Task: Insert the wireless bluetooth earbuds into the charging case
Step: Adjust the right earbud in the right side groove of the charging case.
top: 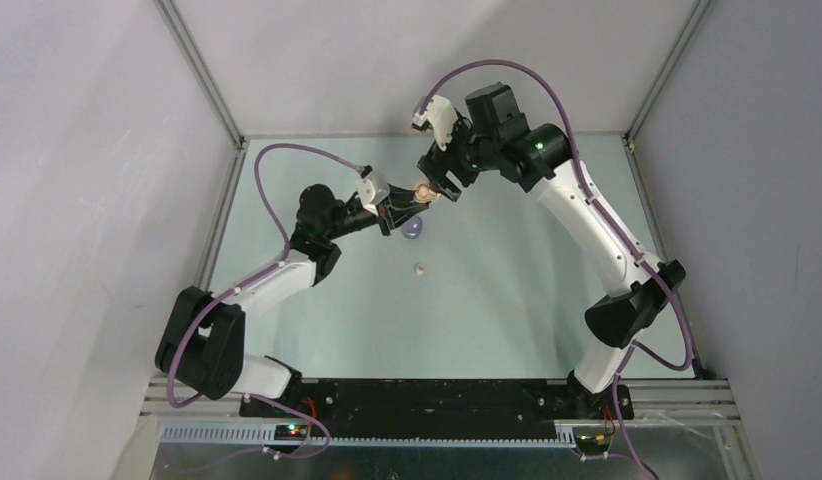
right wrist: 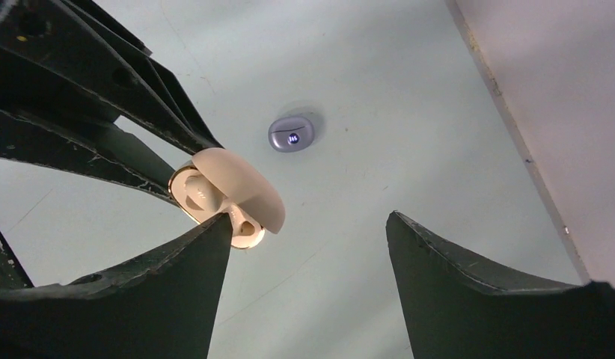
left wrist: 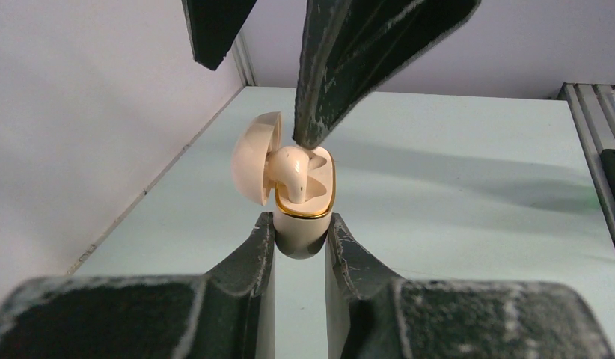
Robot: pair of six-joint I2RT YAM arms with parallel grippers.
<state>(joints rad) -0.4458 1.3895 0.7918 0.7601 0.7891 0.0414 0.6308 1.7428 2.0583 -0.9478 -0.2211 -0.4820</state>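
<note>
One charging case [left wrist: 298,232] aloft, table [top: 507,300] sides distant

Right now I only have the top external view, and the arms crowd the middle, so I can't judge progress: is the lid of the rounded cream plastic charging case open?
Observer: Yes. In the left wrist view the rounded cream plastic charging case, clamped between the left fingers, has its lid standing open.
Operator: Is anything inside?
Observer: One cream earbud lies in the case's opening.
Operator: And the right fingers?
Observer: Spread wide: one tip is right at that earbud, and the other stands clear of the case.
</note>
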